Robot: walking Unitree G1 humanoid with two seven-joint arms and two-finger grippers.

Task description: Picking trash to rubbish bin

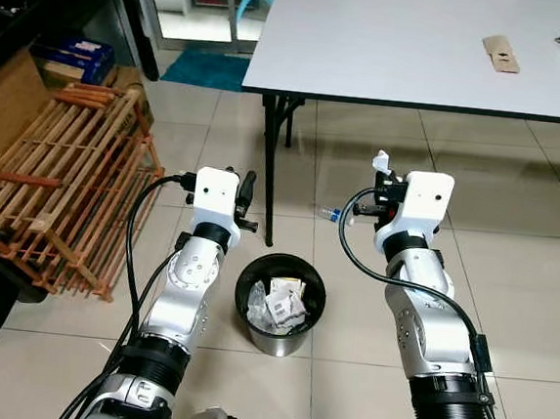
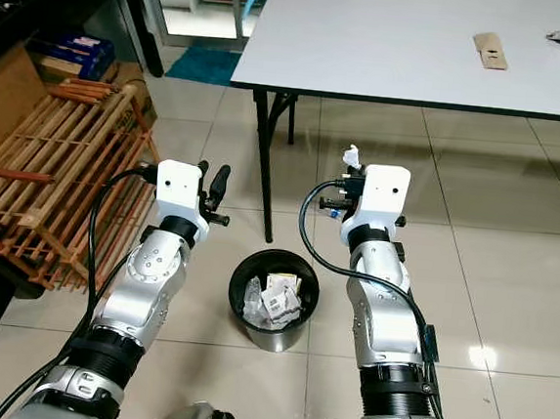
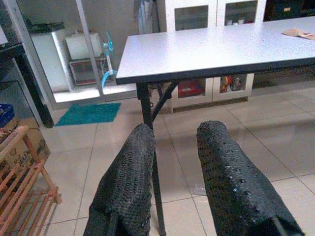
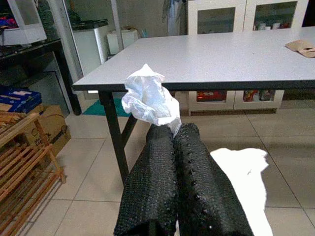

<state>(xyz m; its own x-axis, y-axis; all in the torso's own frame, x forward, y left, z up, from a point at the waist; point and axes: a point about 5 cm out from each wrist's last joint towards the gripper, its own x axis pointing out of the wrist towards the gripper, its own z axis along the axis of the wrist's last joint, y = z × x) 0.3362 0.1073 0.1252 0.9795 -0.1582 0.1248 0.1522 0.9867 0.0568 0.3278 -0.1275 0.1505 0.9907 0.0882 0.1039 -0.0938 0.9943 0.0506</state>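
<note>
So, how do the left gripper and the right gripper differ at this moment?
The left gripper is open with nothing between its fingers; the right gripper is shut on a crumpled white paper. The left one is nearer the wooden rack, the right one nearer the table. Both are raised above the floor, flanking the rubbish bin.

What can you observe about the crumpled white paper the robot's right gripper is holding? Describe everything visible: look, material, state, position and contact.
The crumpled white paper is a small wad, seemingly tissue or thin wrapper, creased all over with faint bluish shadows. It sticks out beyond the tips of the right gripper, whose two black fingers are closed together on its lower edge. Nothing else touches it. From the head views it is held in the air above the tiled floor, ahead of and to the right of the rubbish bin, not over it.
</note>
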